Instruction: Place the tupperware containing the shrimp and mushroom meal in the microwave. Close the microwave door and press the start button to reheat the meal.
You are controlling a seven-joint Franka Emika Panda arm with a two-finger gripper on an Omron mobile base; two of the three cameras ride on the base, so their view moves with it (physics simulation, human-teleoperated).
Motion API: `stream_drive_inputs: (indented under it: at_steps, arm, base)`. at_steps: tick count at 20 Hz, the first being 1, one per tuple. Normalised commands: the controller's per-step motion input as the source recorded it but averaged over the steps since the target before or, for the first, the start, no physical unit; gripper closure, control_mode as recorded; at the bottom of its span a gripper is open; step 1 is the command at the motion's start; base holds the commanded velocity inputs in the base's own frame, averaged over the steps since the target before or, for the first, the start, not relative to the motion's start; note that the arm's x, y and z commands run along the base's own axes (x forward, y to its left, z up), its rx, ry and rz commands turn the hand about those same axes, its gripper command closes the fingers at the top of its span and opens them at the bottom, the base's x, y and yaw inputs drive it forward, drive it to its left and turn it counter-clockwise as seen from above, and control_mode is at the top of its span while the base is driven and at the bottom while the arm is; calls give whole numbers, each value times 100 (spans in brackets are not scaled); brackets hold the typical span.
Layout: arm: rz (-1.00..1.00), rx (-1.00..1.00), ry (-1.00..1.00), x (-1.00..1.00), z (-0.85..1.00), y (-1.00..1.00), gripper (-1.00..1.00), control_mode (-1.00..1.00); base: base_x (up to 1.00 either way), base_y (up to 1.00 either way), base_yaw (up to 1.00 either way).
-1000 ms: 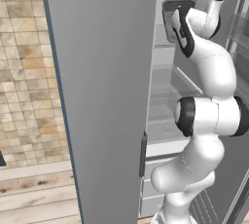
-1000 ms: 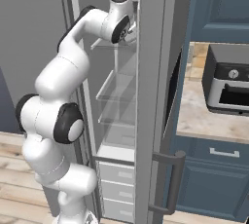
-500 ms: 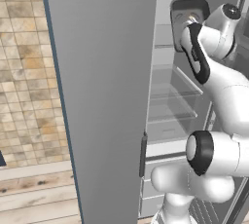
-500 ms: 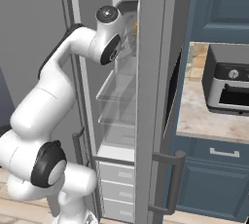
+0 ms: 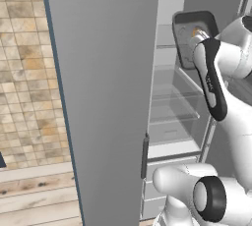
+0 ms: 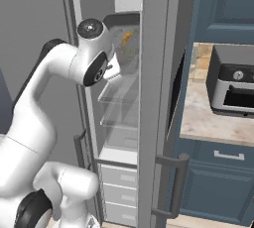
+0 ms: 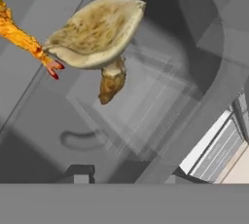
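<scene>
Grey fridge door (image 5: 106, 97), pale grey interior. Tub (image 5: 193, 36) see-through grey with dark rim; orange shrimp (image 7: 22, 38), tan-brown mushroom (image 7: 95, 33). Wall tiles (image 5: 24, 82) beige-brown mottled. Blue cabinets (image 6: 223, 9), grey-black small oven (image 6: 232, 81), speckled beige worktop (image 6: 203, 123).

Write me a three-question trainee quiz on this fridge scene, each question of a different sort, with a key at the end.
1. True or false: the tupperware is lying flat on a fridge shelf.
2. Multiple choice: which food shows in the tub in the hand view? A) a mushroom and a shrimp B) a slice of bread C) an egg
3. Short answer: what stands on the counter to the right of the fridge in the right base view?

Key:
1. False. It is tilted up on edge, off the shelves, at the end of the arm.
2. A
3. A small grey oven.
</scene>
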Motion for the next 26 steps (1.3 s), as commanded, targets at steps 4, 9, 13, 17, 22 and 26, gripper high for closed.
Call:
stream_drive_inputs:
  at_steps: [4,9,13,17,22,26]
  arm:
    - [3,0,14,-93,-4,14,100,-100]
    - [0,0,17,-85,-17,16,100,-100]
    - [0,0,17,-72,-20,24,100,-100]
    - [0,0,15,-47,-11,19,100,-100]
    - [0,0,5,-38,-1,1,100,-100]
    - [0,0,0,-10,0,0,100,-100]
  base:
    - [0,0,0]
    - [0,0,0]
    - [0,0,0]
    - [0,0,0]
    - [0,0,0]
    - [0,0,0]
